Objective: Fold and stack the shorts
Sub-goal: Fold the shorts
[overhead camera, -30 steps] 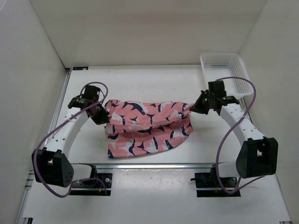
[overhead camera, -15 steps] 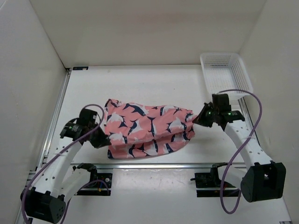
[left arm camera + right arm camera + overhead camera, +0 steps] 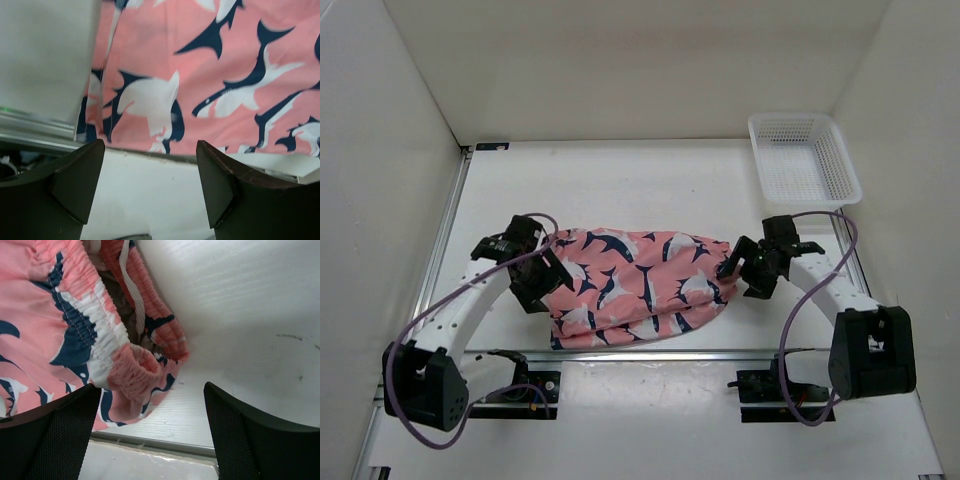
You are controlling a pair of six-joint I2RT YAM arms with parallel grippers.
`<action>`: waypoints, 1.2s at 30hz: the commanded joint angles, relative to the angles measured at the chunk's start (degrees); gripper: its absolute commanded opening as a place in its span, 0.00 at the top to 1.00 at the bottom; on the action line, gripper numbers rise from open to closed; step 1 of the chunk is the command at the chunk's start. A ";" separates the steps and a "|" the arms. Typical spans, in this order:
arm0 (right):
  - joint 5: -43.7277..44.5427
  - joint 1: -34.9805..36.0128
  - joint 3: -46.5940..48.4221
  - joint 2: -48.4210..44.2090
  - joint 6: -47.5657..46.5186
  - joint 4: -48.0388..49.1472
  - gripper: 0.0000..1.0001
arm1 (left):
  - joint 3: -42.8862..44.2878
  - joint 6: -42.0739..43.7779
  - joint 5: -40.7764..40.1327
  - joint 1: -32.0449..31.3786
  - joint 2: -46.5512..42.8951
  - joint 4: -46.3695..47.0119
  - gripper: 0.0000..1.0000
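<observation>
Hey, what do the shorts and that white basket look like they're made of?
The shorts look like soft, matte cloth: they crumple in folds, and the waistband is gathered, seemingly elastic, with visible stitching. The basket looks like rigid white plastic, judging by its molded mesh walls.

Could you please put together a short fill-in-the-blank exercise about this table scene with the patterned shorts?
1. The jaws of the left gripper stand ____, with nothing between them.
2. The white mesh basket sits at the far ____ corner of the table.
3. The shorts carry navy-and-white shapes on a ____ background.

Missing words: open; right; pink
</observation>
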 commanded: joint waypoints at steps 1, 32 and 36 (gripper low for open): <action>-3.28 -0.25 1.09 2.74 2.08 6.10 0.14 | 0.91 2.68 -3.73 0.29 4.31 2.67 0.15; 11.03 2.74 8.72 15.22 19.07 11.93 0.62 | 27.37 9.81 -7.51 2.13 35.53 6.10 0.11; 13.05 4.40 10.14 14.09 16.86 9.30 0.49 | 21.75 9.81 -5.85 2.13 30.27 6.71 0.10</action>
